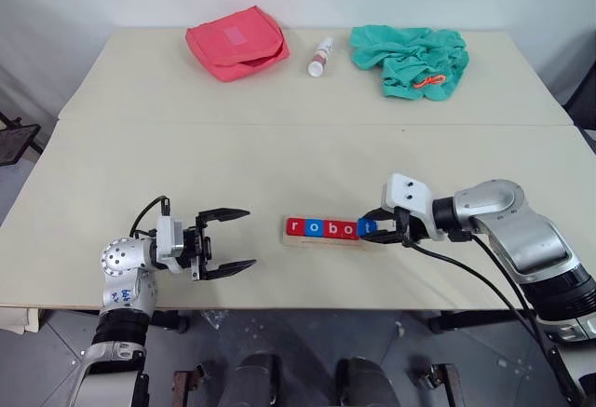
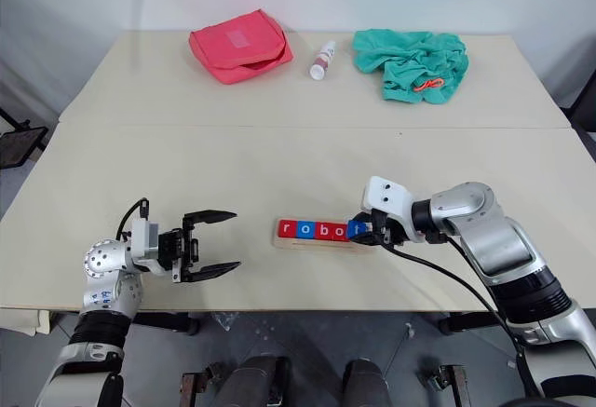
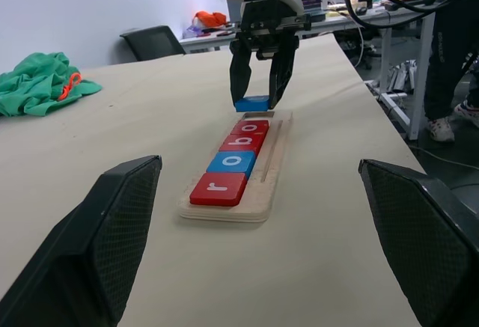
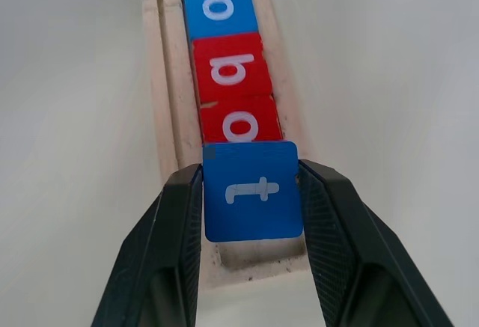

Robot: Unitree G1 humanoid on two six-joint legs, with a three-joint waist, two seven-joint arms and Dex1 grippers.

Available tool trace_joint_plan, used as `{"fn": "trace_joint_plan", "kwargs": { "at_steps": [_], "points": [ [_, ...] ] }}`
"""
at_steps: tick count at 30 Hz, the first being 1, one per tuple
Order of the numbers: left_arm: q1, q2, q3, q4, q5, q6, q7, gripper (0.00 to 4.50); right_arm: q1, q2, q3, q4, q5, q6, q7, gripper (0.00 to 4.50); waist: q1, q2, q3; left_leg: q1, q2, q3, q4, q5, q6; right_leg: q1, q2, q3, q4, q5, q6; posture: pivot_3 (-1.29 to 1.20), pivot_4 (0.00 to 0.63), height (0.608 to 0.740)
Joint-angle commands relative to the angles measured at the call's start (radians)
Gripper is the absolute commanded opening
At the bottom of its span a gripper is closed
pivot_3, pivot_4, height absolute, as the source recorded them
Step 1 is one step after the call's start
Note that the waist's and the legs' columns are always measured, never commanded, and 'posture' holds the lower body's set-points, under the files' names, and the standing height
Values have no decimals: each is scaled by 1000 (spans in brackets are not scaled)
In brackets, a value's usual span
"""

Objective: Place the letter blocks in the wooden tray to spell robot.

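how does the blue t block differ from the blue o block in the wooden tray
The blue square t block is clamped between the right gripper's black fingers and held above the pale wooden tray's open end slot; the blue square o block lies seated flat in the tray, second in the row, untouched. The t block has a neighbour on one side only; the o block sits between red blocks. Both are blue with white lowercase letters.

Letter blocks in pale wooden tray: red r, blue o, red b, red o, blue t; white letters. Pink pouch. Teal cloth.
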Motion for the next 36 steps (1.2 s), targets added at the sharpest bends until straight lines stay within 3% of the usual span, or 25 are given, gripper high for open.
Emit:
{"fn": "trace_joint_plan", "kwargs": {
  "at_steps": [1,3,12,26,29,36],
  "points": [
    [13,8,12,-35,-16,0,6,4500,-16,0,-7,-13,-4,-20,11,1471,0,0,0,0,0,0,0,0,0,0,0,0,0,0,0,0,150,740],
    [14,8,12,-35,-15,-1,7,4500,-14,-1,-5,-13,-8,-21,12,1471,0,0,0,0,0,0,0,0,0,0,0,0,0,0,0,0,150,740],
    [10,4,9,-27,-13,-3,5,4500,-7,-5,-24,-45,0,-12,18,4484,0,0,0,0,0,0,0,0,0,0,0,0,0,0,0,0,150,740],
    [-8,-3,4,-1,-3,-8,14,4500,76,-57,-121,-126,63,24,10,4484,3,0,0,0,0,0,0,0,0,0,0,0,0,0,0,0,150,740],
    [-9,-5,2,2,-2,-8,14,4500,99,-57,-150,-171,108,54,10,3661,1,0,0,0,0,0,0,0,0,0,0,0,0,0,0,0,150,740],
    [-10,-15,-3,2,-1,-8,14,4500,137,-60,-139,-177,114,57,5,1229,3,0,0,0,0,0,0,0,0,0,0,0,0,0,0,0,150,740]
  ]
}}
